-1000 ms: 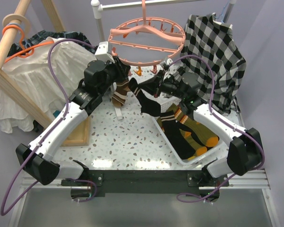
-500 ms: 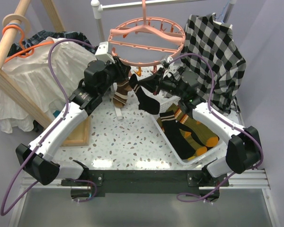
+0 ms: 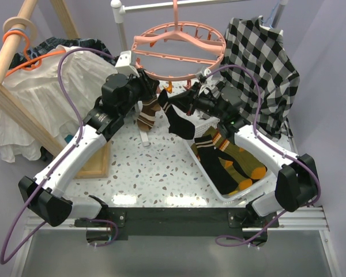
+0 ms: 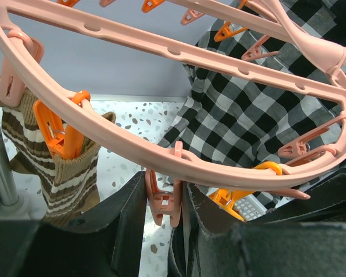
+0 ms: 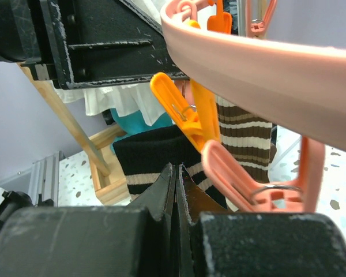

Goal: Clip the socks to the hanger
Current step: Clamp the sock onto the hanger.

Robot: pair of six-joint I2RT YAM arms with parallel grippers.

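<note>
Found the salmon-pink ring hanger hung by its hook, clips dangling. Saw a brown striped sock clipped under its near-left rim, a black sock dangling beside, olive and striped socks piled lower right.

Hanger: smooth pink plastic, satin sheen. Pink clip: same plastic. Orange clip: glossy plastic. Striped sock: ribbed knit, matt. Black sock: matt knit. Shirt: woven cloth. Bench: smooth, speckled. Rack: bare wood.
</note>
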